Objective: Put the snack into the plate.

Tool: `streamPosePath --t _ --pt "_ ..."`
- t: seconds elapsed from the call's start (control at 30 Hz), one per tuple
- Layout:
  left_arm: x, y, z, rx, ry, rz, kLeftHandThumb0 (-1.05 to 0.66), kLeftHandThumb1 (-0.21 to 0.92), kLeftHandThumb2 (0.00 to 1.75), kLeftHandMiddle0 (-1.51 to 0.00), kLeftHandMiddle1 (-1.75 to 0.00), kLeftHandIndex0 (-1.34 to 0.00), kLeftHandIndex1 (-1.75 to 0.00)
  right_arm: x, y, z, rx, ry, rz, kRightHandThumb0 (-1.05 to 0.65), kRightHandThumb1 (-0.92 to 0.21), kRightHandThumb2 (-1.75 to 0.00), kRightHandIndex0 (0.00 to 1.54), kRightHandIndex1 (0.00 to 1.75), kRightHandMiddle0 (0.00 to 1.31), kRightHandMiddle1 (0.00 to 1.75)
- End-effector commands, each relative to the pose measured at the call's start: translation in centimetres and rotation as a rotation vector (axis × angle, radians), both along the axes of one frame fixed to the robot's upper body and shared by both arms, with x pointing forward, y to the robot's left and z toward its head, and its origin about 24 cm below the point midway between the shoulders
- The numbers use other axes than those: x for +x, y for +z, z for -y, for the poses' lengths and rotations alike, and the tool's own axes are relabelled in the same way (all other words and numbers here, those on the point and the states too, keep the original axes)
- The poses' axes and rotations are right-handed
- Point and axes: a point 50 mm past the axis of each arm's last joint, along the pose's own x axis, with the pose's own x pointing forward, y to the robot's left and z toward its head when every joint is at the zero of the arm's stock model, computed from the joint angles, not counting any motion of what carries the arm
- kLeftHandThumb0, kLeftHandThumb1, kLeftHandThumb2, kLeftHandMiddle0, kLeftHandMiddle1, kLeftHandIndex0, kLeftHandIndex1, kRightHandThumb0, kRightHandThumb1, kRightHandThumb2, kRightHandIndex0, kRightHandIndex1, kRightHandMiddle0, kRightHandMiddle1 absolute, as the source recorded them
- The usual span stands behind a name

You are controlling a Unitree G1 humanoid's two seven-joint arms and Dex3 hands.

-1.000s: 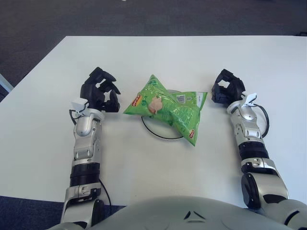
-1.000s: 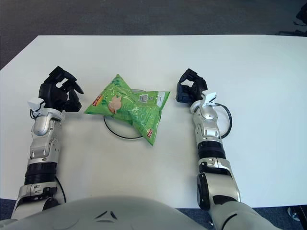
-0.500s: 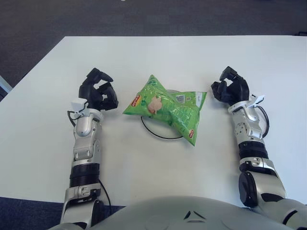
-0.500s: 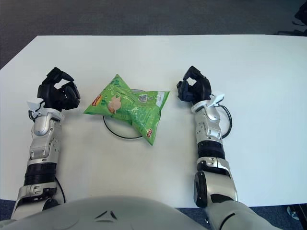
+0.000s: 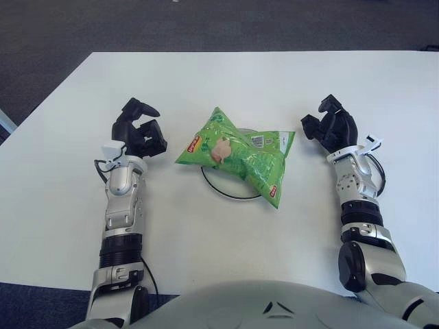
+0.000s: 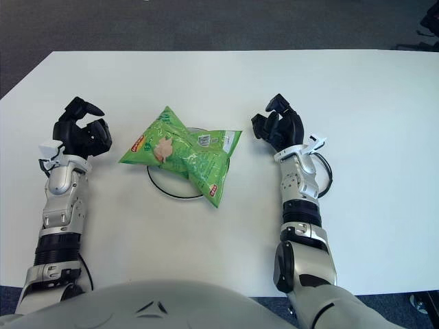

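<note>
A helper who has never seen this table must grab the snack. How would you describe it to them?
On the white table, look midway between the left hand and the right hand. The snack is a crinkled bright green bag lying on the round plate, the only colourful thing there.

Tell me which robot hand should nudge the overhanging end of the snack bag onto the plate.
Right robot hand, probably: the snack bag overhangs the plate most on its near-right corner, on that hand's side. Left robot hand is beside the opposite end.

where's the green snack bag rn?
The crinkled green snack bag lies mid-table on the white round plate, overhanging its rim, between the left hand and right hand, touched by neither.
</note>
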Motion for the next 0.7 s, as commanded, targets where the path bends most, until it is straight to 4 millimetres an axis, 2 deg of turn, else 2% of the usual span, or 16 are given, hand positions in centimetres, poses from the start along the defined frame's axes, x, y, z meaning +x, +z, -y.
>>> streamPosePath --t 0.0,0.17,0.4,0.67 --pt "-4.60 -8.32 -0.08 -0.093 0.076 -0.345 -0.45 0.40 1.22 -1.30 -1.75 -0.55 -1.75 -1.33 -3.84 -0.59 0.122 0.008 -0.147 -0.47 -0.33 -1.29 1.16 1.75 0.59 1.75" --pt "-4.36 -8.46 -0.16 -0.144 0.073 -0.365 -0.46 0.39 1.23 -1.30 -1.75 -0.56 -1.75 -0.95 -4.10 -0.51 0.172 0.006 -0.216 -0.49 -0.30 -1.34 1.17 1.75 0.62 1.75" --pt "-4.26 -9.06 -0.40 -0.312 0.014 -0.386 -0.45 0.41 1.20 -1.30 -1.75 -0.54 -1.75 -0.52 -4.49 -0.22 0.089 0.011 -0.358 -0.53 -0.19 -1.47 1.25 1.75 0.72 1.75" --pt "-4.16 -9.31 -0.45 -0.430 -0.042 -0.388 -0.42 0.51 1.08 -1.24 -1.75 -0.46 -1.75 -0.48 -4.47 -0.22 0.034 0.045 -0.417 -0.55 -0.16 -1.51 1.30 1.75 0.75 1.75"
